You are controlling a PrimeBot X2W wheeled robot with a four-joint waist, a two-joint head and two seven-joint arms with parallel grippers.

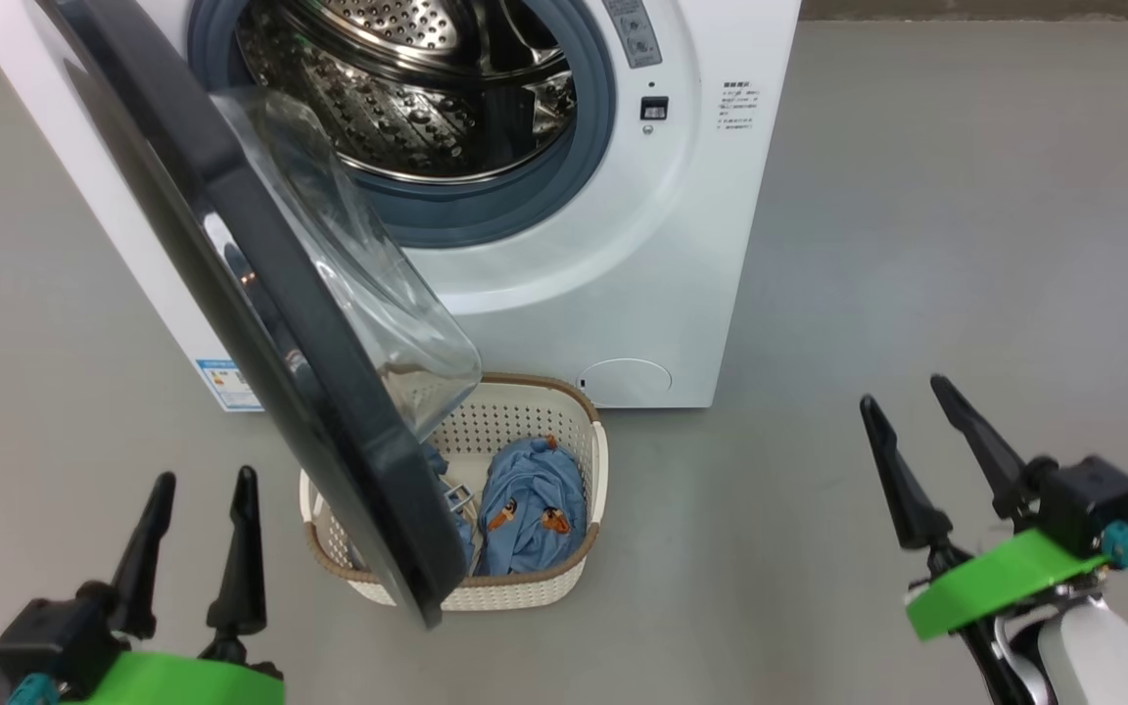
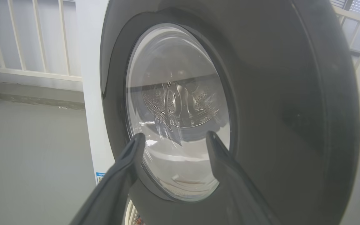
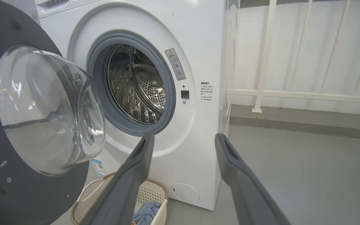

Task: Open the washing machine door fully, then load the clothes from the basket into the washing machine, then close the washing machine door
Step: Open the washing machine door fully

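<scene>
The white washing machine point(image 1: 623, 255) stands ahead with its steel drum exposed. Its door point(image 1: 270, 294), black-rimmed with a clear glass bowl, is swung about halfway out toward me and overhangs the basket point(image 1: 591, 490). Light blue clothes point(image 1: 533, 504) lie in that cream basket on the floor at the machine's foot. My left gripper point(image 1: 202, 485) hovers open at the lower left, on the outer side of the door point(image 2: 261, 93), apart from it. At the lower right my right gripper point(image 1: 902, 392) is open and empty, facing the machine point(image 3: 198, 62), the basket point(image 3: 158, 195) and clothes point(image 3: 147, 212).
Grey floor point(image 1: 965, 245) spreads to the right of the machine and around the basket. A white railing with a curtain point(image 3: 292, 62) runs behind the machine, and a low grey kerb lies under it.
</scene>
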